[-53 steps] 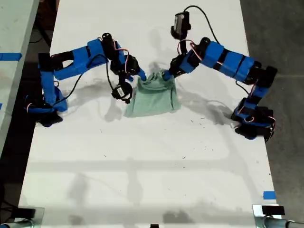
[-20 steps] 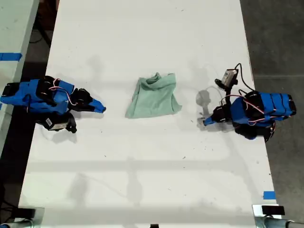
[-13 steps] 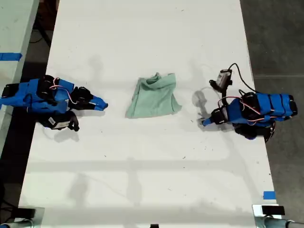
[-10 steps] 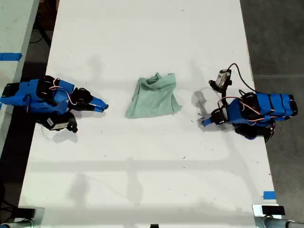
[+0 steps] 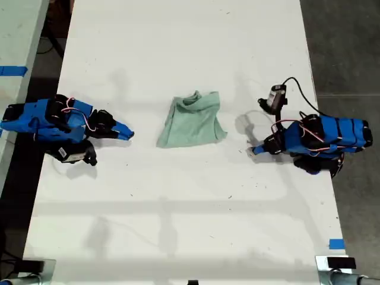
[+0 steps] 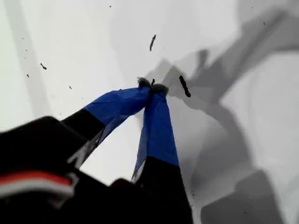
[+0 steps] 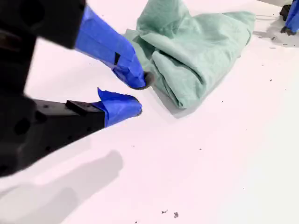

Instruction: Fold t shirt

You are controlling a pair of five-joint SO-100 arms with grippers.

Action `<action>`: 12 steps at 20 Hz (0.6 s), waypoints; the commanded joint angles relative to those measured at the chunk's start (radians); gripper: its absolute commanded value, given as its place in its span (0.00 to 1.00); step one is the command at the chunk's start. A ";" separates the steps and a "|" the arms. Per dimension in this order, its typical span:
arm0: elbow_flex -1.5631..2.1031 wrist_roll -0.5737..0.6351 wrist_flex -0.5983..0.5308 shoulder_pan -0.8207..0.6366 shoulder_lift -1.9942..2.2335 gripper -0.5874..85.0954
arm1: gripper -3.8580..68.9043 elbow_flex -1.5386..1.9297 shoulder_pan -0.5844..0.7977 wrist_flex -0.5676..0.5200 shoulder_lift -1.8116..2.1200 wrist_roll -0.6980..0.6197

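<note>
The t shirt (image 5: 192, 120) lies mid-table (image 5: 178, 35) as a compact, folded bundle, collar end away from the camera in the exterior view, a little lopsided with one edge flaring. Both arms sit folded back, well apart from the t shirt on either side. My first claw (image 6: 152, 87) is pressed together on nothing, its tips at the bare table. My second claw (image 7: 135, 95) points toward the t shirt, slightly spread and empty. I judge the folding essentially done; at most a tidying of the flared edge remains.

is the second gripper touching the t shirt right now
Apart. In the exterior view my second gripper lies on the table, with bare white tabletop plainly between it and the t shirt.
</note>
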 commanded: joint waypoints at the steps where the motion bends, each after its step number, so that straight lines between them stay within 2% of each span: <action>1: 0.043 -0.034 -0.003 0.071 0.008 0.12 | 0.07 0.051 -0.041 -0.034 0.008 -0.023; 2: 0.043 -0.049 -0.003 0.086 0.009 0.09 | 0.07 0.051 -0.043 -0.034 0.008 -0.018; 3: 0.043 -0.046 -0.003 0.091 0.009 0.00 | 0.07 0.051 -0.041 -0.034 0.008 -0.018; 5: 0.043 -0.043 -0.003 0.124 0.011 0.00 | 0.07 0.051 -0.037 -0.034 0.008 -0.072; 6: 0.043 -0.037 -0.003 0.135 0.011 0.02 | 0.07 0.051 -0.037 -0.034 0.008 -0.123; 8: 0.043 -0.037 -0.003 0.149 0.011 0.13 | 0.07 0.051 -0.037 -0.038 0.009 -0.245; 12: 0.043 -0.037 -0.003 0.150 0.011 0.17 | 0.07 0.052 -0.037 -0.038 0.009 -0.245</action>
